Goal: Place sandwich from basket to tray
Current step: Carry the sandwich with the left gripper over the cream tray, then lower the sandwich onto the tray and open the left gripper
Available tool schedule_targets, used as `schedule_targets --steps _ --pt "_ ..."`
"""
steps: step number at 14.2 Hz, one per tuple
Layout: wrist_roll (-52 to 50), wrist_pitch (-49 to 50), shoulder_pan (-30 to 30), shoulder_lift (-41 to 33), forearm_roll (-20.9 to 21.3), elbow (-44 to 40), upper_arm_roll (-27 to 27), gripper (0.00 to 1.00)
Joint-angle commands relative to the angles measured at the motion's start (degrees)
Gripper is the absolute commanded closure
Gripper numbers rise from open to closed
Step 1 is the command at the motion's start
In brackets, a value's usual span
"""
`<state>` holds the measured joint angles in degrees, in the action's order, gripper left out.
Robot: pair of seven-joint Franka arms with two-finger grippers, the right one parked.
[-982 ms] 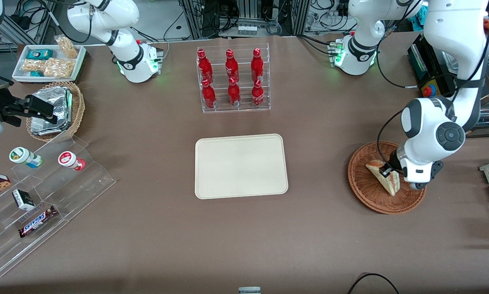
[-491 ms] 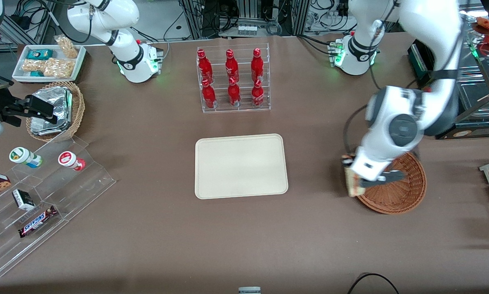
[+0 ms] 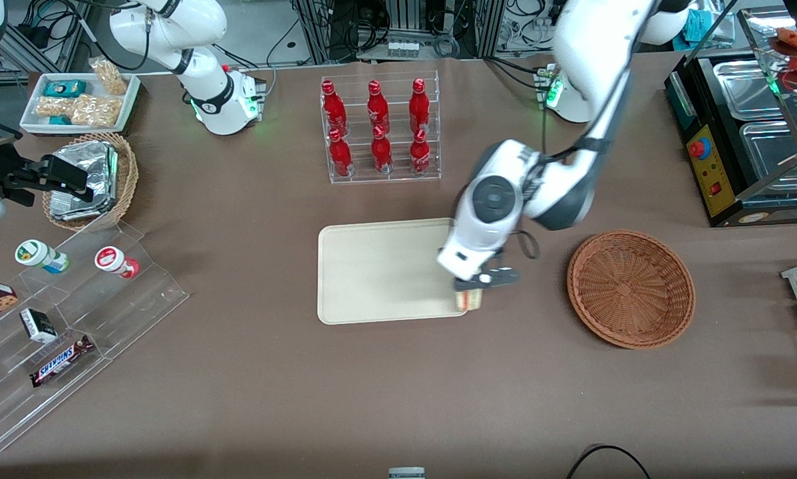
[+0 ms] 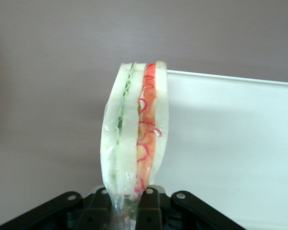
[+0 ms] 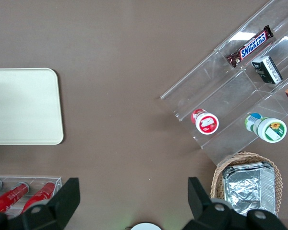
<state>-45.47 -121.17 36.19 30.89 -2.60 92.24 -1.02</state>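
The sandwich point(image 3: 471, 300) hangs in clear wrap with my left arm's gripper point(image 3: 476, 287) shut on it, over the edge of the cream tray point(image 3: 372, 266), at the tray's corner nearest the front camera on the basket's side. In the left wrist view the sandwich point(image 4: 134, 134) stands on edge, white bread with green and red-orange filling, pinched at its wrapped end in the gripper point(image 4: 126, 203). Part of it is over the tray point(image 4: 230, 143) and part over the brown table. The reddish-brown basket point(image 3: 630, 289) sits toward the working arm's end with nothing in it.
A clear rack of red bottles point(image 3: 380, 130) stands farther from the camera than the tray. Toward the parked arm's end are a tan basket of foil packets point(image 3: 89, 179), a white snack tray point(image 3: 79, 100) and a stepped acrylic shelf point(image 3: 59, 313). A black appliance point(image 3: 738, 133) stands beside the table.
My gripper has lifted the sandwich out of the basket and carried it over the table to the tray's near corner. The basket is now bare.
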Motion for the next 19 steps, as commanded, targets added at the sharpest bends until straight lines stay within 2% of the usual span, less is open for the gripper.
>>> schedule_targets --steps 1,6,10,12,13,14,15,19 --pt "-6.7 -2.7 5.3 6.5 -0.8 -7.1 1.0 1.0" --pt "-12.8 -5.4 10.2 12.7 -0.7 -13.2 1.0 1.0" --pt "-13.2 -5.5 12.1 15.0 -0.8 -14.0 0.7 0.99" --pt "-14.2 -7.0 12.3 15.4 -0.9 -13.8 0.6 0.93" --pt "-15.3 -7.3 12.4 15.5 -1.0 -13.7 0.6 0.8" --pt "-17.0 -7.3 12.8 15.5 -0.9 -13.7 0.6 0.36" --pt "-17.9 -7.3 12.9 15.3 -0.7 -13.7 0.6 0.0" --pt "-17.2 -5.3 12.4 11.7 0.0 -13.7 0.9 0.0"
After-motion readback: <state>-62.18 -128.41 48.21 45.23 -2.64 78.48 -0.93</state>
